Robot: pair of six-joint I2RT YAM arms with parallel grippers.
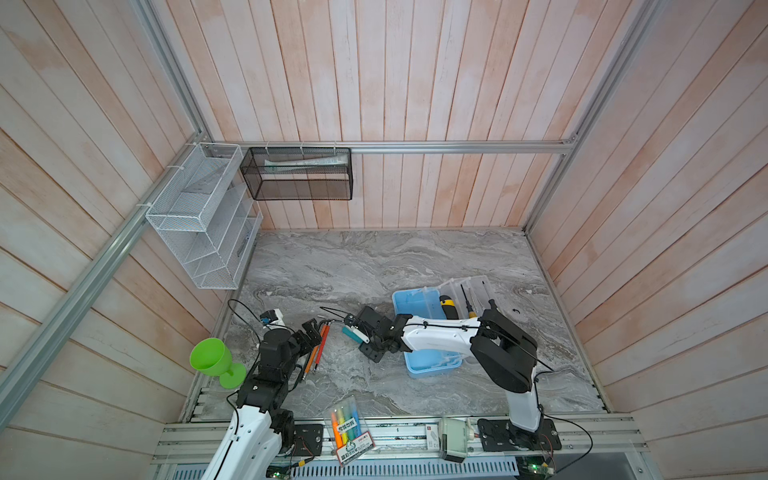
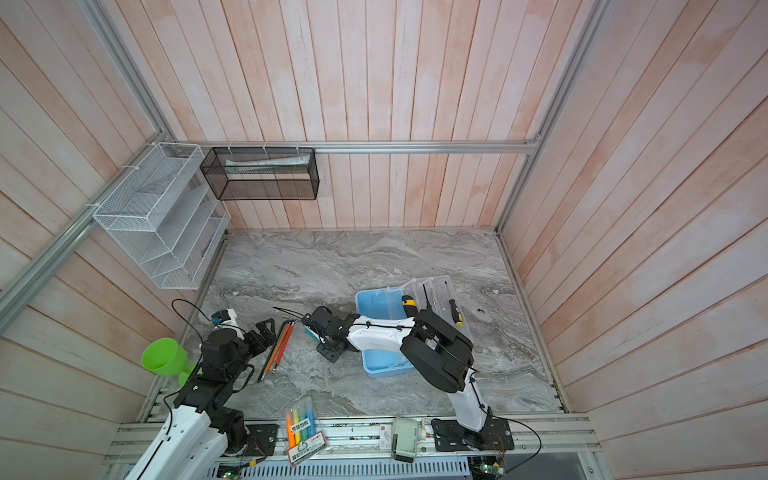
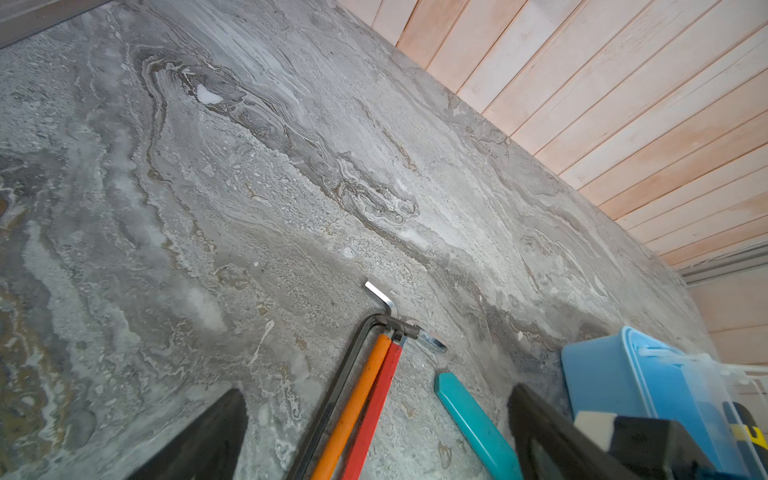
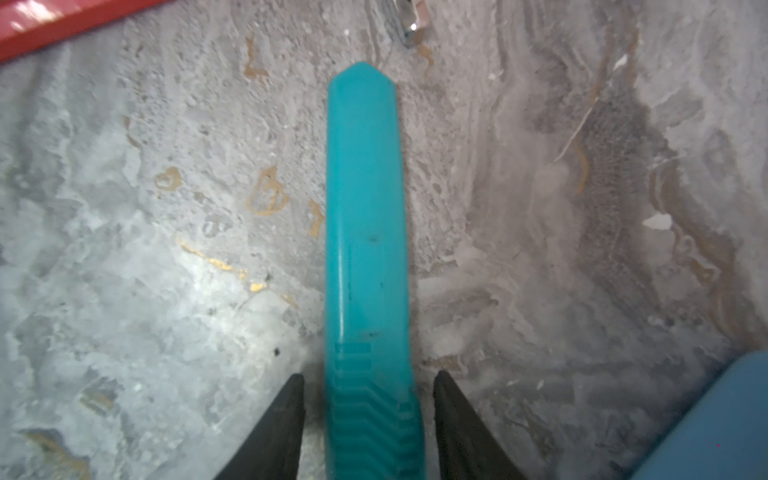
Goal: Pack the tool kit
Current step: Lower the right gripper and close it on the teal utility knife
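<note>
Because the teal tool (image 4: 365, 249) runs straight out from between the fingers of the right gripper (image 4: 368, 378) in the right wrist view, its long axis lines up with the gripper's reach. The jaws would therefore close across its narrow width, at the ribbed end. They stand partly apart, one finger on each side of the handle with a sliver of marble showing on both sides, so nothing is held (a grasp looks only a squeeze away, by my reading).

In both top views the tool (image 1: 354, 333) lies on the marble table (image 1: 374, 266) at lower centre, slanting from upper left to lower right. The light-blue case (image 1: 415, 305) sits just to its right, with its clear lid (image 1: 471, 284) thrown back toward the upper right. A yellow-and-black screwdriver (image 1: 447, 302) lies near where case meets lid. Once the tool is gripped, the carry should be a short one, rightward in the frame.

The right arm is plainly the nearer. Its white forearm stretches leftward, low and almost level over the case, from a raised elbow at the right, with the wrist tipped down to the table. The left gripper (image 3: 376, 392), at lower left of the top views, gapes fully wide and empty. Its fingers flank the bundle of hex keys (image 3: 353, 411) lying just left of the teal tool.
</note>
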